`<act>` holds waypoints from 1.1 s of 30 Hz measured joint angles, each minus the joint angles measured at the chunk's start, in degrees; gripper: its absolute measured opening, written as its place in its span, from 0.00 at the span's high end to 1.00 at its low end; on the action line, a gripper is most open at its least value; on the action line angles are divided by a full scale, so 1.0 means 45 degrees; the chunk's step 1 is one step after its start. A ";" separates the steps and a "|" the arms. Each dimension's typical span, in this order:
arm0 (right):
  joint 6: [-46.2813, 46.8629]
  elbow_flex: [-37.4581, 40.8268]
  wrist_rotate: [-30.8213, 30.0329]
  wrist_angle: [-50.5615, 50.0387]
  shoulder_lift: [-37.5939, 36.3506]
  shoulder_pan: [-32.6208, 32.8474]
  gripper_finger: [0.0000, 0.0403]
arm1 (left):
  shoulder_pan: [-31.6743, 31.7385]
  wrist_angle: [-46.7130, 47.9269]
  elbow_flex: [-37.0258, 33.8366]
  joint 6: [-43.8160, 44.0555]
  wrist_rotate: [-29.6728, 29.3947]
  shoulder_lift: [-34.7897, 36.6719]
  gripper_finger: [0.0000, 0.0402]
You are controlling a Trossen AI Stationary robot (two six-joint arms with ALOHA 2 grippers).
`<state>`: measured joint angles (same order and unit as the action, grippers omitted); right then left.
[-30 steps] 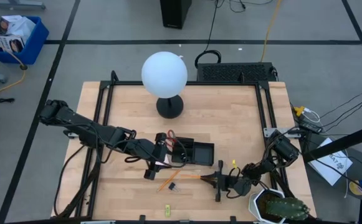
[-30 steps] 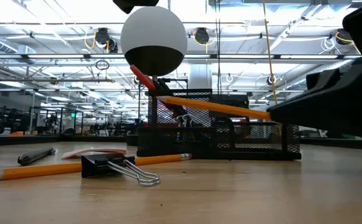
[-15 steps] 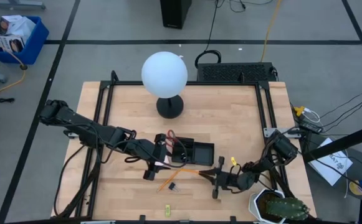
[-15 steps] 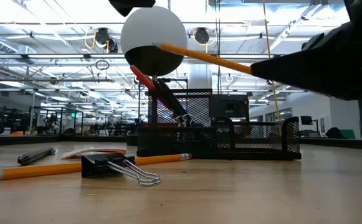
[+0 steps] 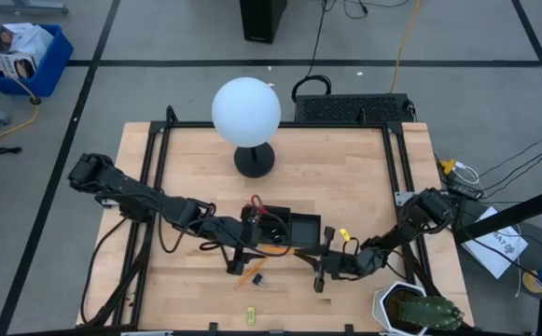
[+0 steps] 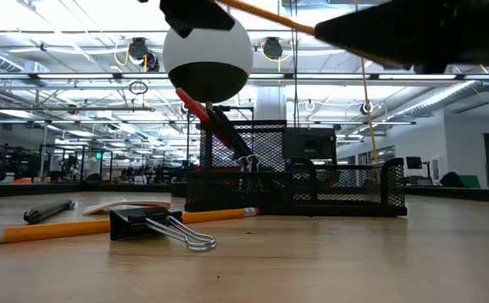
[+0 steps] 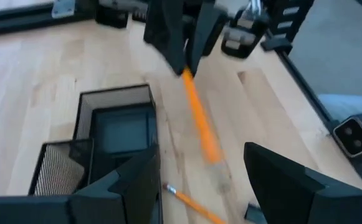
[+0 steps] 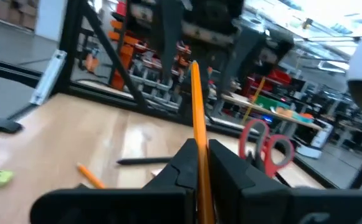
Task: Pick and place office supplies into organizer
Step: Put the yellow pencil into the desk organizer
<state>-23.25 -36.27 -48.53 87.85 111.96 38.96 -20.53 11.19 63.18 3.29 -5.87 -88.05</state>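
Note:
My right gripper (image 5: 319,263) is shut on an orange pencil (image 5: 294,252) above the table, near the front of the black mesh organizer (image 5: 294,227). My left gripper (image 5: 241,259) is open, just left of the pencil's free end; in the left wrist view its fingers (image 7: 128,190) stand wide apart, with the pencil (image 7: 199,124) ahead of the gap. Red-handled scissors (image 5: 255,204) stand in the organizer's left compartment. A second pencil (image 5: 249,273) and a black clip (image 5: 257,279) lie on the table below my left gripper. A yellow-green piece (image 5: 249,315) lies near the front edge. My right gripper pinches the pencil near one end (image 8: 199,163) between its two fingers. The pencil runs forward along the fingers, and its long free part (image 8: 195,93) sticks out ahead toward the table's left. It is lifted clear of the table, the free end (image 6: 236,5) tilted upward.
A white globe lamp (image 5: 246,112) on a round black base (image 5: 254,161) stands behind the organizer. A black pen (image 6: 46,210) and a pink pad (image 6: 126,204) lie on the table in the low view. A potted plant (image 5: 415,310) stands at the front right corner.
My right gripper has risen with the pencil and gone a little toward the table's left; the pencil's free end has tipped upward, above the organizer's height. My left gripper has moved toward the table's right and near edge, closer to the pencil's free end.

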 joint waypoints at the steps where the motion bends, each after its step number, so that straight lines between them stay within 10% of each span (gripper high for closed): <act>1: -0.0012 0.0000 0.0160 -0.0088 -0.0090 -0.0040 0.97 | 0.0004 -0.0042 -0.0008 -0.0007 0.0000 -0.0054 0.40; 27: -0.0108 0.0005 0.0202 -0.0245 -0.0213 -0.0422 0.97 | 0.0296 -0.0649 -0.0010 -0.0018 0.0398 -0.0126 0.41; 33: -0.0139 0.0005 0.0518 -0.0068 -0.0213 -0.0422 0.97 | 0.0306 -0.0599 -0.0010 0.0063 0.0398 -0.0126 0.53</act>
<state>-23.87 -36.25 -46.19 87.54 111.00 37.06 -19.16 8.49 63.13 3.57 -4.08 -88.62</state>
